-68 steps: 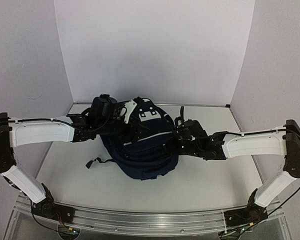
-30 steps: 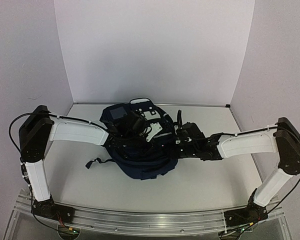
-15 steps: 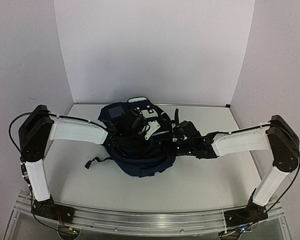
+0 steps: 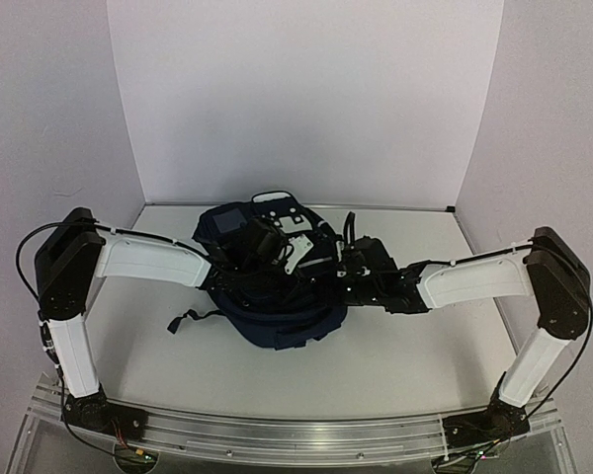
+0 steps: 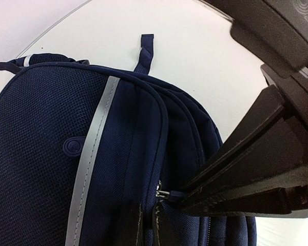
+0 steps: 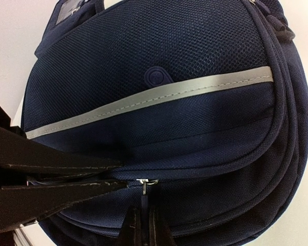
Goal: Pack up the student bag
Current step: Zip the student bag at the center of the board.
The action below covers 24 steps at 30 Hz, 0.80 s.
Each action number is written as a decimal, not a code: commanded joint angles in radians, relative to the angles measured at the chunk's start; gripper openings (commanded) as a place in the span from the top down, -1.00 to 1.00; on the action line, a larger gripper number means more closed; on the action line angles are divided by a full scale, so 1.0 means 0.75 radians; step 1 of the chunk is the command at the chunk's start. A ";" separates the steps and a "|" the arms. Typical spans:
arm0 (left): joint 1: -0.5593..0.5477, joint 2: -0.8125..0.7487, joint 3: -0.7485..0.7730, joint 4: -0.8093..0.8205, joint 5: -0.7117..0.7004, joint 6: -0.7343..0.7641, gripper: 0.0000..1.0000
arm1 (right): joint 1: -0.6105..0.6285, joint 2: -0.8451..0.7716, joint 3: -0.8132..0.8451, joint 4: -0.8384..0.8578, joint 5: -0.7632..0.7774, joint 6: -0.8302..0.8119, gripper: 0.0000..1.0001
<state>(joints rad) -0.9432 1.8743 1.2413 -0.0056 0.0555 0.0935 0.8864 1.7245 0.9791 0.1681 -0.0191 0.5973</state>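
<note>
Top view: student bag [image 4: 277, 314] lies at mid-table [image 4: 425, 346], near the back wall, white patches at its far end. Both arms reach in from the sides. Left gripper [image 4: 282, 262] and right gripper [image 4: 338, 272] are both down on the bag's upper surface.

Left wrist view: the bag fills the left of the frame, 1 grey reflective stripe [image 5: 90, 164] running along it. The left gripper's 2 fingers [image 5: 231, 169] are pressed together, pinching the bag's fabric [image 5: 165, 194] at their tips.

Right wrist view: the right gripper [image 6: 118, 176] is closed along the zip line. Its tips sit just beside a metal slider [image 6: 148, 182]. Cannot tell whether anything is pinched.
</note>
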 commanded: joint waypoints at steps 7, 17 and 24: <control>-0.015 -0.164 -0.067 0.058 0.031 -0.042 1.00 | 0.012 -0.020 0.040 -0.162 0.495 0.136 1.00; -0.015 -0.319 -0.188 -0.075 -0.004 -0.030 0.99 | -0.047 -0.056 0.066 -0.184 0.426 -0.015 1.00; -0.014 -0.395 -0.254 -0.170 0.000 -0.025 1.00 | -0.162 -0.053 0.091 -0.134 0.119 -0.212 1.00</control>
<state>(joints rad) -0.9432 1.6861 1.0821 -0.0183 0.0338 0.0819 0.8792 1.7023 1.0098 0.0780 0.0637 0.5293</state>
